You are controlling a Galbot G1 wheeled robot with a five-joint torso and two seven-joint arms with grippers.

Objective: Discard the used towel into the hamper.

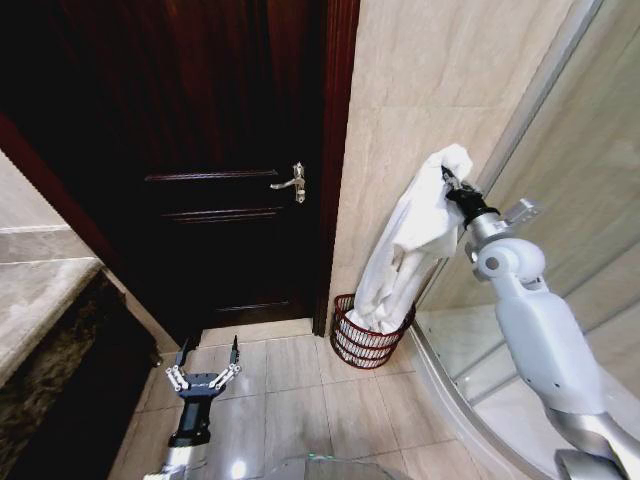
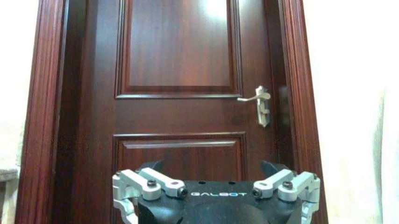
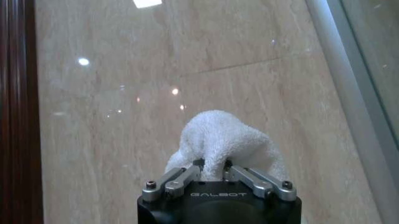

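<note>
The door (image 1: 200,170), dark wood with a metal handle (image 1: 292,182), stands beside a beige tiled wall (image 1: 410,90); a glass shower screen (image 1: 580,170) is at right, pale tiles cover the floor (image 1: 290,400). The towel (image 1: 405,245) hangs long from the right gripper (image 1: 450,185), which is clamped on its top fold, its lower end already inside the hamper (image 1: 368,338) by the door frame. The left gripper (image 1: 207,362) hangs low over the floor, fingers spread, empty. Risk, as I judge it — released from this height, the top could flop over the rim and drag onto the floor — or tip the light hamper
</note>
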